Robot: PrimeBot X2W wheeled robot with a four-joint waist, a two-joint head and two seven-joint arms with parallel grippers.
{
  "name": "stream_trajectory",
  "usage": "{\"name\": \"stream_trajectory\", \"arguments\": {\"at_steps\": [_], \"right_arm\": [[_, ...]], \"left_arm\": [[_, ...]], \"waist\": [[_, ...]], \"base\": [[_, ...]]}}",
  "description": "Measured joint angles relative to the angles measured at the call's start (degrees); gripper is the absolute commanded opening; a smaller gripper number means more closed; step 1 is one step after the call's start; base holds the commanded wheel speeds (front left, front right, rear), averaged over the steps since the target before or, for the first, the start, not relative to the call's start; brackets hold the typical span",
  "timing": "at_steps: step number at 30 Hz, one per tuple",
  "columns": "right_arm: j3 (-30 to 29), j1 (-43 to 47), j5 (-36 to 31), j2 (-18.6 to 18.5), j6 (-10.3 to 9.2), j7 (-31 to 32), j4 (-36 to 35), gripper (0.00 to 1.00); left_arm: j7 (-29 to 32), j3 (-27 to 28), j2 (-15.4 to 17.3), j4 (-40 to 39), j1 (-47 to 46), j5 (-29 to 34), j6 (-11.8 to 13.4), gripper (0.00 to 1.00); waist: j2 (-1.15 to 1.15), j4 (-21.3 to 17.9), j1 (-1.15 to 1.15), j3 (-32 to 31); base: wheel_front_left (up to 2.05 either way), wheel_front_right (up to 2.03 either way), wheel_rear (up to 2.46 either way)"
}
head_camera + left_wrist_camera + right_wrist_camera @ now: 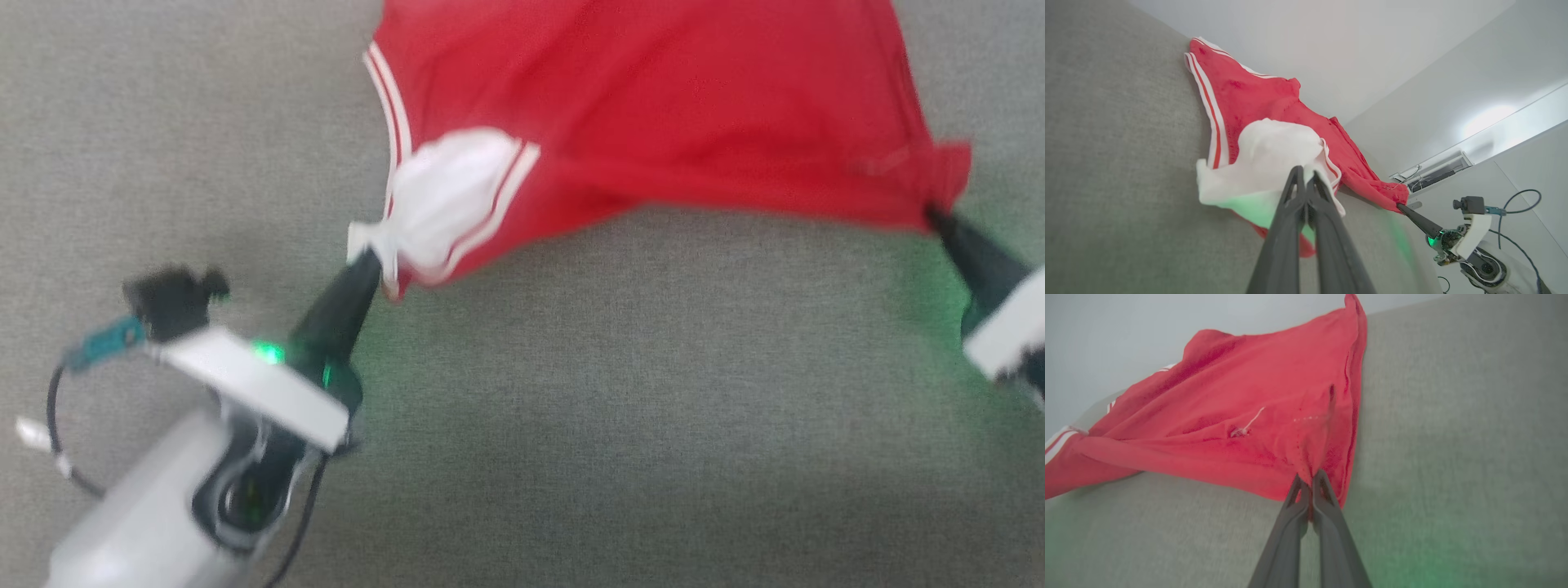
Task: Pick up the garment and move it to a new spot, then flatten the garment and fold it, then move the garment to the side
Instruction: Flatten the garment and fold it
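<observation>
- Head view: garment (653, 106) lies on the grey surface (571, 425), in the far half of the scene, from about the centre over to the right.
- Long axis runs left-right. The near edge is pulled between the two grippers and the body spreads away to the far side.
- Left gripper (369, 260) has its jaws closed on the bunched white sleeve (445, 196) at the garment's near-left corner. Fingers point far and slightly right.
- Right gripper (937, 217) is clamped on the red near-right corner, with fingers pointing far and left.
- Picture is blurred, no number print can be made out.
- Left wrist view: left gripper (1305, 174) has fingers pressed together, pinching white sleeve fabric (1274, 147), which shows a green glow near the tips.
- Striped trim (1210, 110) runs along the garment's left edge toward the far end. Red body (1257, 98) stretches right to the right gripper (1401, 206), which grips the other corner.
- Right wrist view: right gripper (1310, 481) is closed on a puckered red corner at the hem (1349, 416).
- Garment (1229, 416) fans out from the tips toward the left and far side. Its near edge casts a shadow on the surface (1453, 437) and looks raised off it.
</observation>
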Motion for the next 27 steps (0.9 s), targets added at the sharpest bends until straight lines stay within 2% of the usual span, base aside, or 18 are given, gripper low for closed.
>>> {"name": "stream_trajectory", "arguments": {"at_steps": [7,13,17,20,23,27], "right_arm": [[-5.0,18.3,4.9,-5.9,-0.01,2.5,-11.2,0.0],[-10.9,32.6,5.6,-9.1,-0.01,3.3,-20.7,0.0],[-15.8,38.9,4.4,-9.0,-0.02,4.0,-25.5,0.0],[-19.3,40.1,2.3,-7.3,-0.01,5.2,-28.1,0.0],[-22.4,39.6,1.0,-5.3,-0.02,7.6,-29.5,0.0],[-25.6,34.8,-1.7,-2.7,-0.01,11.6,-29.5,0.0]], "left_arm": [[0.0,2.1,4.1,-10.3,13.4,3.3,0.0,0.0],[0.0,3.7,8.3,-19.3,22.2,3.8,0.0,0.0],[0.0,4.9,11.0,-22.7,25.7,3.7,0.0,0.0],[0.0,5.3,12.0,-22.7,25.3,4.4,0.0,0.0],[0.5,4.4,12.0,-21.6,21.2,4.6,0.0,0.0],[2.4,3.3,10.6,-18.9,12.9,3.8,0.0,0.0]], "waist": [[0.0,0.4,0.0,-2.9],[0.0,0.0,0.0,-3.8],[0.0,-0.4,0.0,-3.8],[0.0,-0.6,0.0,-3.7],[0.0,-0.7,0.0,-3.7],[0.0,-0.6,0.0,-3.2]], "base": [[0.0,0.0,0.0],[0.0,0.0,0.0],[0.0,0.0,0.0],[0.0,0.0,0.0],[0.0,0.0,0.0],[0.0,0.0,0.0]]}}
